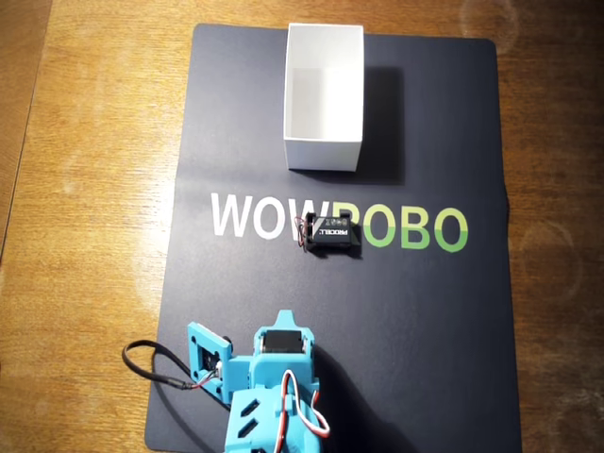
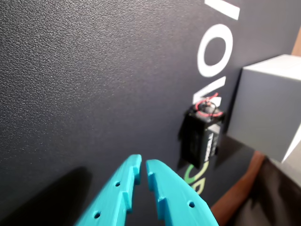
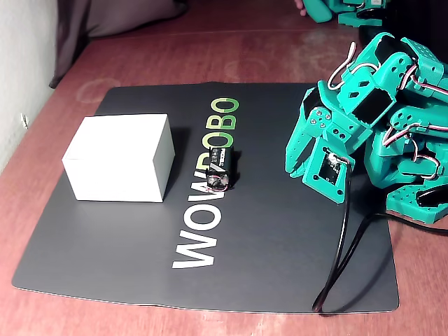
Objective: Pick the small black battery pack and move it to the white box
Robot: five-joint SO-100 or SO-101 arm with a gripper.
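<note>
Wooden worktop [image 1: 85,189] carries dark mat [image 1: 425,330] printed WOWROBO in white and green. White box [image 1: 324,151] stands on mat's far end in overhead view, open top, tall thin walls, inside bare. Teal arm [image 3: 364,119] folded low at mat's near edge. Tool [image 2: 141,175] hangs above bare mat, tips nearly together, gripping nothing. Small black battery pack [image 1: 332,233] lies on lettering, near box but apart: black block, white-lettered label, thin red wires at one end.
</note>
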